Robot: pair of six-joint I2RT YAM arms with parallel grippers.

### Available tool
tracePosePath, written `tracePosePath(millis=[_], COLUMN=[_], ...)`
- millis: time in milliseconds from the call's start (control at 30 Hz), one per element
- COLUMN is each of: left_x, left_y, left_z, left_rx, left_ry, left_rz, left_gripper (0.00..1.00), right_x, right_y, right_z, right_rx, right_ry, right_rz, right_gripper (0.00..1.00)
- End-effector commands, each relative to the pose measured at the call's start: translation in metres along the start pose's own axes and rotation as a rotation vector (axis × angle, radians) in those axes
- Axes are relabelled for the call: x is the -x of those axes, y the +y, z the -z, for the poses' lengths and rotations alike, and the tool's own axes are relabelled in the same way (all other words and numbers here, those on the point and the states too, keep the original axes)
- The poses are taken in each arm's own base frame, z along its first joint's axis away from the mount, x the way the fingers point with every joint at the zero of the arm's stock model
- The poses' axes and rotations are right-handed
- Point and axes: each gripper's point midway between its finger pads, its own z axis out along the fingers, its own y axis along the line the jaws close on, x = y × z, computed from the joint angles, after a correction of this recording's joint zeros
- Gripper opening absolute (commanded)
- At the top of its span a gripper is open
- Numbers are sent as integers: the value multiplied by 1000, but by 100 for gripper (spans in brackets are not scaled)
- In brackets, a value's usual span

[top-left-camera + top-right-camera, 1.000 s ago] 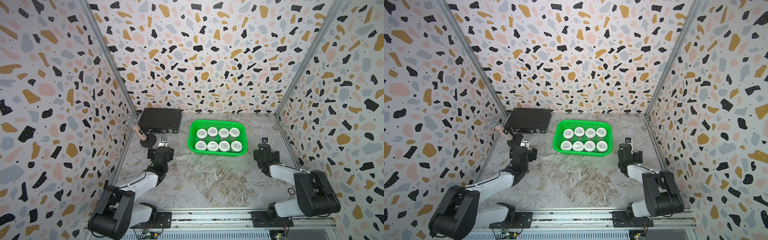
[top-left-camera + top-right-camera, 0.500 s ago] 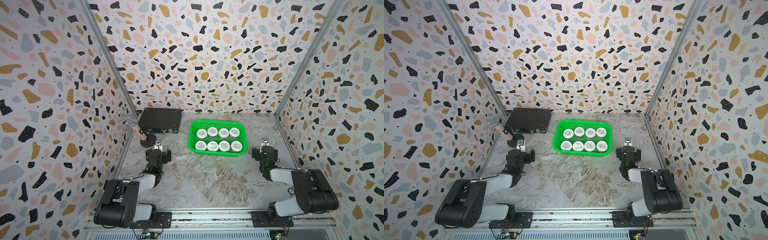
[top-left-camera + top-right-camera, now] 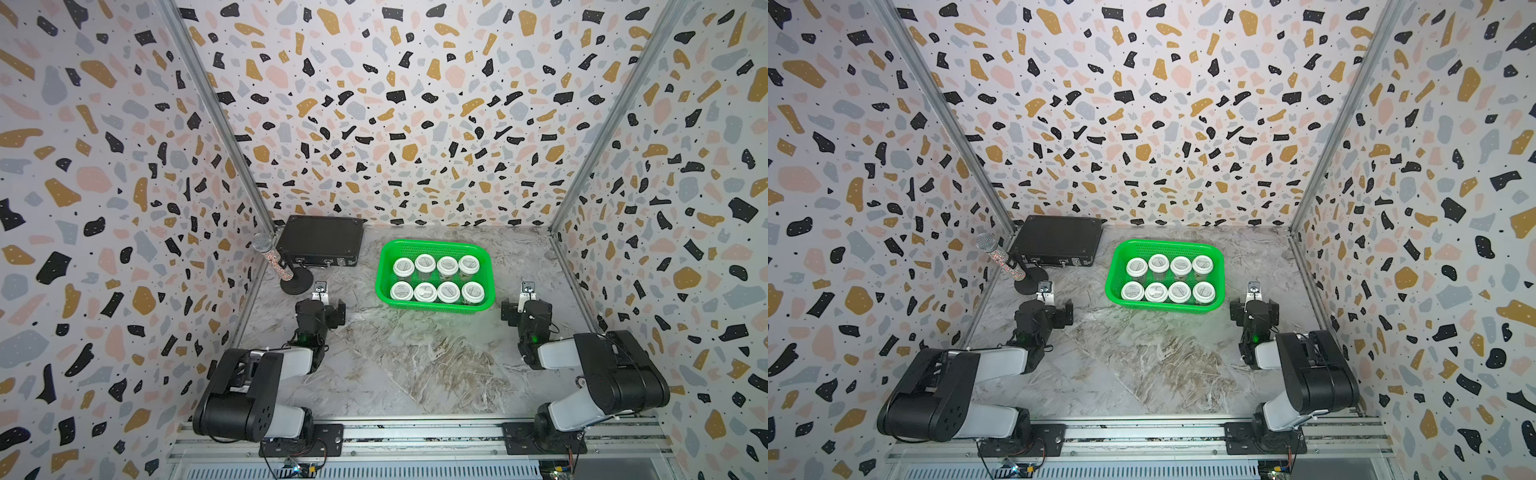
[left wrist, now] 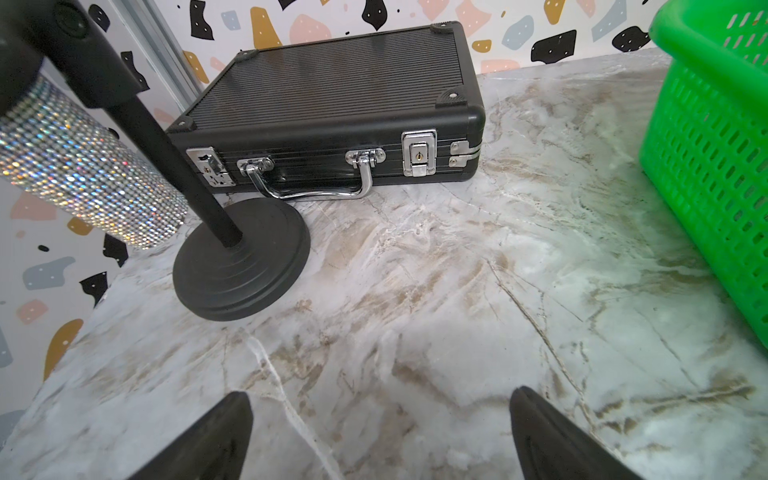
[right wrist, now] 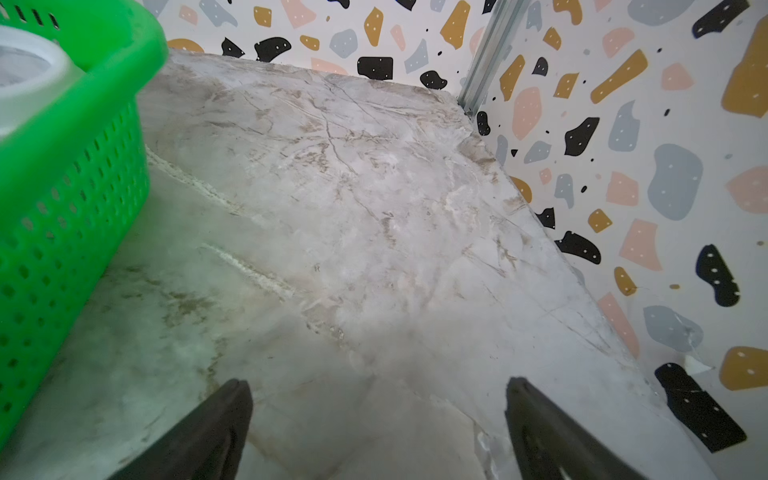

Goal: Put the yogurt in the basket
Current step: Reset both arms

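Here all eight yogurt cups (image 3: 449,291) stand in two rows inside the basket (image 3: 432,307), its long axis running side to side between the arms. The left gripper (image 4: 380,415) and right gripper (image 5: 378,399) flank it, wide open and empty, the right nearer

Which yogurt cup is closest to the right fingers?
The near-row cup at the right end of the basket; the other seven sit farther from the right fingers.

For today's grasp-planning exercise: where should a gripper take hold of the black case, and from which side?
Probably the chrome handle of the black case, approached from the arms' side: it juts from that near wall, and the body looks too wide.
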Motion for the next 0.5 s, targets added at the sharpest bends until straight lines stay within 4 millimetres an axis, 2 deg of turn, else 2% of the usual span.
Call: tracePosePath(millis=[0,467], left_x=[18,18], left_y=[2,2], left_z=[-2,-2], left_rx=[0,0], left_ry=[-52,-49], left_rz=[16,17], left_gripper=[99,99], right_x=[15,16], right_y=[-3,-3], right_z=[-1,-1], right_rx=[-10,-9], right_ry=[-39,-45], right_rz=[-15,-15], right_gripper=[100,100])
